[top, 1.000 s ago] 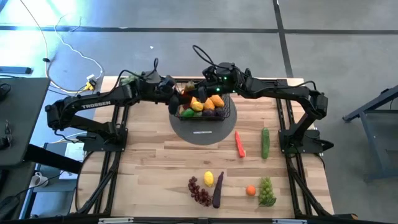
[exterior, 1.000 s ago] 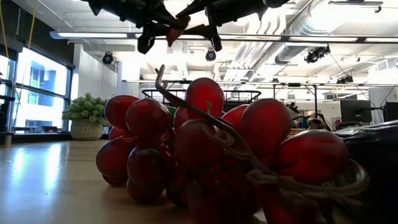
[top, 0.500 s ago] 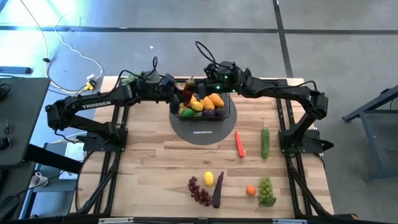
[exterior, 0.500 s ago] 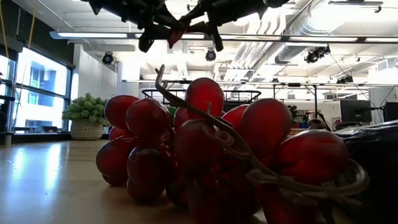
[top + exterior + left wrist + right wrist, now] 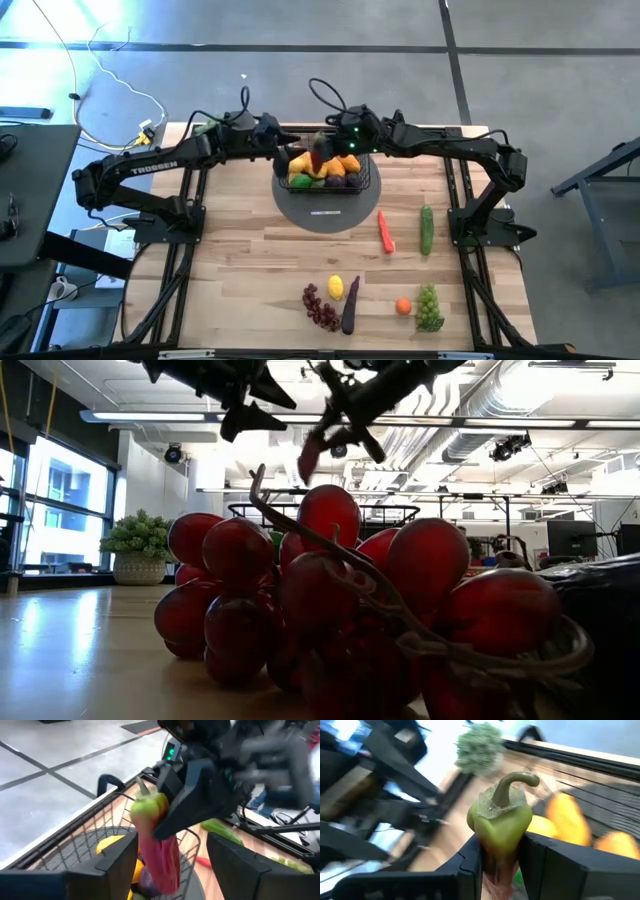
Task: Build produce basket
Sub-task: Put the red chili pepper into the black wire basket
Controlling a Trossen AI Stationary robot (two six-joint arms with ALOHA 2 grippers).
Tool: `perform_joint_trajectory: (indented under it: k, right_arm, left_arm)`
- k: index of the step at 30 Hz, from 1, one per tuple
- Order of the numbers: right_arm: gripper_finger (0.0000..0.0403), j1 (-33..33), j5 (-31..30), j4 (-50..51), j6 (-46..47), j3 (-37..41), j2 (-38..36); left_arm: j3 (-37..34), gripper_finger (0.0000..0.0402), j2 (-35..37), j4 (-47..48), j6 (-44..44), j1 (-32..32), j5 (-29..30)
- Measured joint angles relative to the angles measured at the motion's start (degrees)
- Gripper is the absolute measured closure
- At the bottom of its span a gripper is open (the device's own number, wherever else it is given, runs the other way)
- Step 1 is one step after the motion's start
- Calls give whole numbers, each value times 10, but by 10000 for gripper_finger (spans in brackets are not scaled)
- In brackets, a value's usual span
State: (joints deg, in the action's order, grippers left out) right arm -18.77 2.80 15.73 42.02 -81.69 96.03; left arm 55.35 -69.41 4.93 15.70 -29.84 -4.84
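Note:
A red pepper (image 5: pixel 318 152) with a green cap hangs over the black wire basket (image 5: pixel 366 176). The basket stands on a round dark disc (image 5: pixel 322 212) at the table's far middle. It holds lemons, mangoes and other produce (image 5: pixel 318 172). My right gripper (image 5: pixel 327 147) is shut on the pepper (image 5: pixel 501 822). My left gripper (image 5: pixel 277 150) is open just left of the pepper. In the left wrist view its fingers (image 5: pixel 120 857) stand apart on either side of the pepper (image 5: pixel 160 855) without touching it. My right gripper pinches the pepper between its two fingers, on the upper body just under the green cap (image 5: pixel 498 864). The fingers come from the table's right, slanting down. The pepper is lifted clear above the basket and hangs tilted, with its red tip (image 5: pixel 306 464) lowest.
On the near half of the table lie a carrot (image 5: pixel 385 232), a cucumber (image 5: pixel 427 228), a lemon (image 5: pixel 336 287), dark red grapes (image 5: pixel 320 308), an eggplant (image 5: pixel 350 305), a small orange (image 5: pixel 403 306) and green grapes (image 5: pixel 429 308). A grey-green leafy bunch (image 5: pixel 205 127) sits at the far left corner.
The pepper was high between both grippers over the basket's left end. It is now in my right gripper alone. My right gripper has carried it a little toward the table's right and tipped it, so it hangs lower over the basket. My left gripper stays beside it.

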Motion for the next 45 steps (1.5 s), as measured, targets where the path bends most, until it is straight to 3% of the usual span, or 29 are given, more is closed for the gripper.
perform_joint_trajectory:
  k: [12, 27, 32, 45]
  right_arm:
    - [336, -19, -117, 153, -9, 0, 3]
    - [335, -25, -122, 246, -5, 0, 43]
    - [333, -44, -82, 263, -5, 0, 46]
    - [239, -53, -83, 265, 16, 0, 45]
  left_arm:
    - [0, 174, 0, 17, -32, -25, 0]
    - [0, 174, -1, 95, -112, -25, 6]
    - [0, 174, -1, 94, -115, -25, 8]
    - [0, 174, -1, 113, -145, -25, 12]
